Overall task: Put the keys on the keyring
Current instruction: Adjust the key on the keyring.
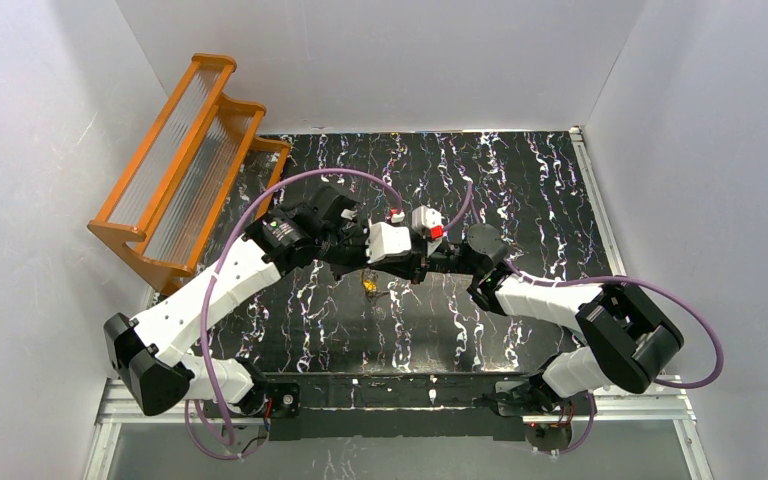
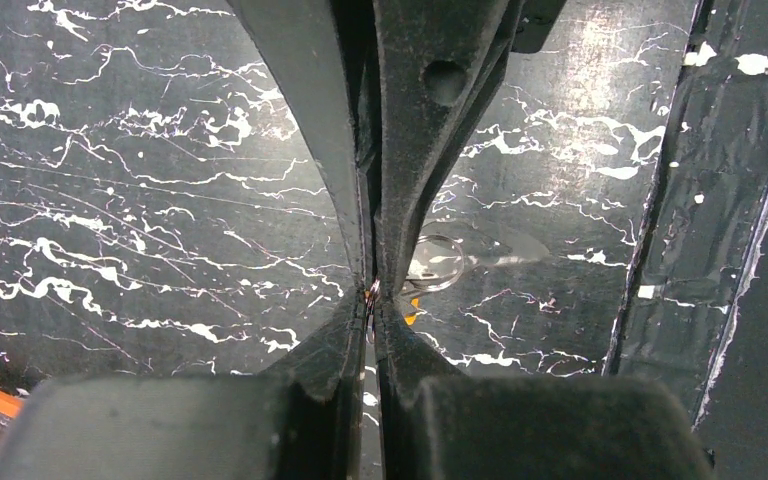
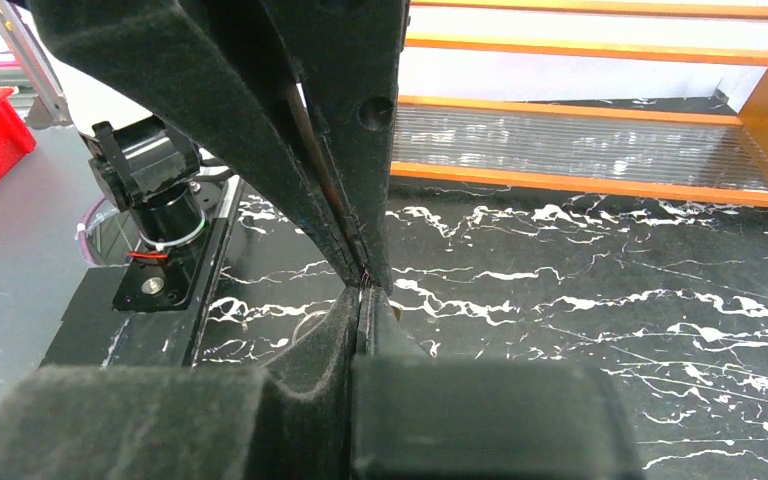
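My two grippers meet tip to tip above the middle of the black marbled mat [image 1: 520, 200]. My left gripper [image 2: 373, 300] is shut on a thin silver piece. A yellow-orange key head [image 2: 412, 306] pokes out beside its fingertip, and it hangs below the tips in the top view [image 1: 370, 285]. My right gripper [image 3: 364, 292] is shut. The keyring [image 2: 436, 262], a thin whitish loop, stands out beside its fingertips and shows faintly in the right wrist view [image 3: 305, 322]. The contact point is hidden by the fingers. A second key is not in view.
An orange wooden rack [image 1: 185, 165] with ribbed clear shelves leans at the back left; it also shows in the right wrist view [image 3: 600, 110]. White walls close in the mat on three sides. The arm bases sit along the near rail [image 1: 390, 395].
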`<state>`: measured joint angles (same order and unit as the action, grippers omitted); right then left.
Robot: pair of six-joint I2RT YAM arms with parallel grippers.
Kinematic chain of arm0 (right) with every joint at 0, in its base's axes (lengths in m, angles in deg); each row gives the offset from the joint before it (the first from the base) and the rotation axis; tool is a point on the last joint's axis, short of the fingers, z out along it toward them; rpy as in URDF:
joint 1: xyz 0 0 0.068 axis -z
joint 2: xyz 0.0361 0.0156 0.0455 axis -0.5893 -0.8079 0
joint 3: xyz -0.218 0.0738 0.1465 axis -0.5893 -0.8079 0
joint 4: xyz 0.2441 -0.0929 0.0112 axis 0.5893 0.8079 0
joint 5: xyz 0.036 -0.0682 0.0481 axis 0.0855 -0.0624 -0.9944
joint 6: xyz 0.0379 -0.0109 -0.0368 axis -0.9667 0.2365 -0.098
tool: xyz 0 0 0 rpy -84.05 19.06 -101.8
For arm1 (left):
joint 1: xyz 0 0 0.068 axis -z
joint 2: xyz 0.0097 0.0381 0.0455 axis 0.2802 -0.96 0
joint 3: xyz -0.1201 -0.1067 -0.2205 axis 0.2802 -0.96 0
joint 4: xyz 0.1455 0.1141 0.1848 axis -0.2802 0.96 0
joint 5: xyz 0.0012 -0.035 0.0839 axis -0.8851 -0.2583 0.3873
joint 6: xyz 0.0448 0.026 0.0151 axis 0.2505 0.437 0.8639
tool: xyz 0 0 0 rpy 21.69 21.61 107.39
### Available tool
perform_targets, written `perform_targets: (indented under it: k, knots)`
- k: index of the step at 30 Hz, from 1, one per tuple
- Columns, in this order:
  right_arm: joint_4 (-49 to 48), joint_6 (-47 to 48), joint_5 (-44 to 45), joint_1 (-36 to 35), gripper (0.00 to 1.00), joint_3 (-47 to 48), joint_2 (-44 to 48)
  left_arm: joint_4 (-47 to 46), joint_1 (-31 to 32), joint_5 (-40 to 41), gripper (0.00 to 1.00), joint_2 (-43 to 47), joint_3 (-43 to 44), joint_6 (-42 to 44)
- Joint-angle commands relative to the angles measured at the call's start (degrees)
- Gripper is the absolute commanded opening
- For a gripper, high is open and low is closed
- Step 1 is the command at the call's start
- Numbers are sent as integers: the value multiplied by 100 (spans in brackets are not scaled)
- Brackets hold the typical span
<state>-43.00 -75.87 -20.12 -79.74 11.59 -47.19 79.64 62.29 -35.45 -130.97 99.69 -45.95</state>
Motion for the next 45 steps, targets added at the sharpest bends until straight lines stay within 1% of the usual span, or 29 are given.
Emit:
perform_targets:
  k: [1,3,5,6,7,9,12,15,18,21,23,27,30,38,42,45]
  knots:
    - [-325,65,-35,-18,1,239,-17,-141,32,-245,0,300,-118,-64]
    - [-325,72,-57,-13,1,234,22,-248,30,-179,2,422,-257,-137]
    - [-329,83,-86,-15,1,211,68,-498,32,7,17,638,-504,-280]
    - [-326,83,-94,-13,1,198,99,-643,31,120,22,767,-653,-377]
    - [-325,91,-102,-19,1,187,141,-816,30,196,26,974,-799,-473]
    - [-298,109,-103,-13,1,149,202,-1157,28,256,29,1234,-1134,-698]
    - [-229,146,-82,-13,1,107,325,-1485,-14,40,29,1547,-1482,-1009]
    - [-118,205,-81,-13,1,80,417,-1652,-172,-424,29,1611,-1693,-1223]
    - [-28,245,-79,-14,1,42,503,-1871,-482,-1027,28,1631,-1947,-1311]
    - [73,272,-90,-13,1,33,576,-2182,-954,-1929,27,1687,-2209,-1362]
    - [125,292,-85,-13,1,26,610,-2428,-1231,-2391,25,1717,-2342,-1403]
    - [141,278,-89,-14,1,30,636,-2546,-1423,-2990,22,1723,-2422,-1217]
    - [153,268,-96,-18,1,38,644,-2607,-1467,-3085,22,1805,-2490,-1112]
    - [149,227,-134,-13,1,60,655,-2807,-1508,-3003,20,2005,-2663,-1036]
    - [163,214,-158,-15,1,57,664,-3006,-1508,-2693,20,2042,-2683,-1118]
    - [167,205,-166,-20,1,63,666,-3134,-1504,-2386,22,2088,-2695,-1130]
